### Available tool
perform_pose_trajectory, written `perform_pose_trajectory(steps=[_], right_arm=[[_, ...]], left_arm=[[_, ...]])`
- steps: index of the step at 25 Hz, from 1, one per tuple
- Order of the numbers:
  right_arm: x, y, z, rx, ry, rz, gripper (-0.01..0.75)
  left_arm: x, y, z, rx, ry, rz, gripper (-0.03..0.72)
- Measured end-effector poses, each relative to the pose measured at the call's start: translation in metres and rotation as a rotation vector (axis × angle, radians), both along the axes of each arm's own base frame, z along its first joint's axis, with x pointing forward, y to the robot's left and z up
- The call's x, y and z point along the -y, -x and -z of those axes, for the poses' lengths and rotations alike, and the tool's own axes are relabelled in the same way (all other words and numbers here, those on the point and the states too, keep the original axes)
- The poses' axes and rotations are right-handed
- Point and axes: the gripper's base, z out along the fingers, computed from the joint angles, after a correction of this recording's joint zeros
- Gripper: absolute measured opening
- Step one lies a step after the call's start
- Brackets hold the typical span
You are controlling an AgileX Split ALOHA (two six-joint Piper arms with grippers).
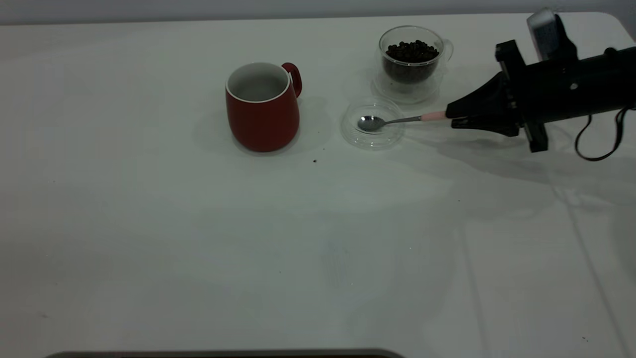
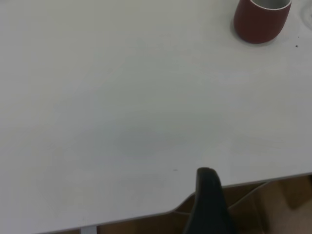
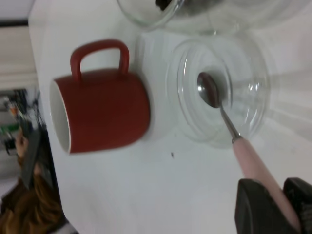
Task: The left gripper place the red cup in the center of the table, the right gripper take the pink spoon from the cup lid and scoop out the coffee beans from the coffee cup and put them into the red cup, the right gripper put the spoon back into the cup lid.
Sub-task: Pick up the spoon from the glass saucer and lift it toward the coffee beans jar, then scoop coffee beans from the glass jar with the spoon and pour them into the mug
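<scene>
The red cup [image 1: 262, 107] stands upright near the middle of the table [image 1: 198, 238], handle to the back right, its white inside bare. It also shows in the right wrist view [image 3: 105, 109] and the left wrist view [image 2: 258, 22]. The coffee cup [image 1: 411, 59] holds the coffee beans [image 1: 412, 51] at the back right. The cup lid [image 1: 348, 127] lies in front of it. My right gripper [image 1: 454, 118] is shut on the pink spoon [image 1: 397, 121] by its pink handle [image 3: 253, 163]. The spoon's bowl rests in the lid [image 3: 183, 105]. My left gripper [image 2: 207, 195] is parked by the table edge, far from the cup.
A few tiny dark specks [image 1: 314, 160] lie on the table in front of the red cup. The right arm and its looping cable [image 1: 596, 144] reach in from the right edge. A brown floor or box [image 2: 273, 204] shows beyond the table edge.
</scene>
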Motion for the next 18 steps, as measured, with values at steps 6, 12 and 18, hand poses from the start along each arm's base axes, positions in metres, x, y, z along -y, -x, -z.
perform_pose_trajectory(steps=[6,12,18], right_arm=[[0.005,-0.002,-0.02,0.02,0.029,-0.054,0.11],[0.006,-0.012,-0.067,0.133,0.038,-0.062,0.11],[0.024,-0.034,-0.112,0.266,0.13,-0.006,0.11]], left_arm=[[0.0,0.0,0.0,0.0,0.0,0.0,0.588],[0.0,0.0,0.0,0.0,0.0,0.0,0.588],[0.0,0.0,0.0,0.0,0.001,0.0,0.588]])
